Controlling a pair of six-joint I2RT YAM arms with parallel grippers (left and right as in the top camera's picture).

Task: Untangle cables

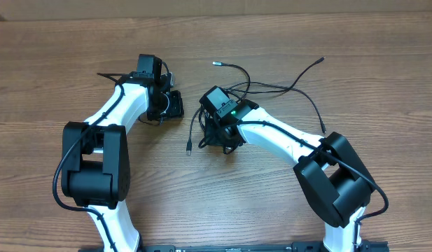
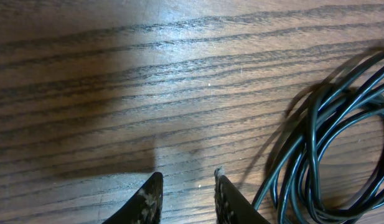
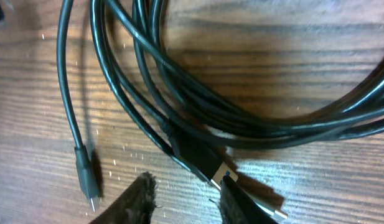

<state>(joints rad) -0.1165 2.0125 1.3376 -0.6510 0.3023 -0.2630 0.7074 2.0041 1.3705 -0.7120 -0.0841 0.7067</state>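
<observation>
near the middle of the wooden desk, a tangle of thin black cables, coiled in several loops. from the coil, loose ends running out over the wood: one to the far side, one far to the right, one sweeping right and then near, and one to the left and near, ending flat on the desk.

left hand just left of the tangle, low over the desk. spread a little in its own wrist view, with only bare wood between the two fingertips, pinching nothing. loops of the cables at the right of that view, close beside the right fingertip but apart from it.

right hand directly over the coil, in the middle of the tangle. also spread, fingertips apart, nothing pinched between them. beyond the fingertips, many strands running side by side and crossing each other on the wood. a thick silver-tipped plug lying just at the right fingertip; touching or not, cannot tell. behind that fingertip, a second bit of silver metal, mostly hidden. at the left, a single strand coming down to a slim plug, free on the desk and apart from the left fingertip.
</observation>
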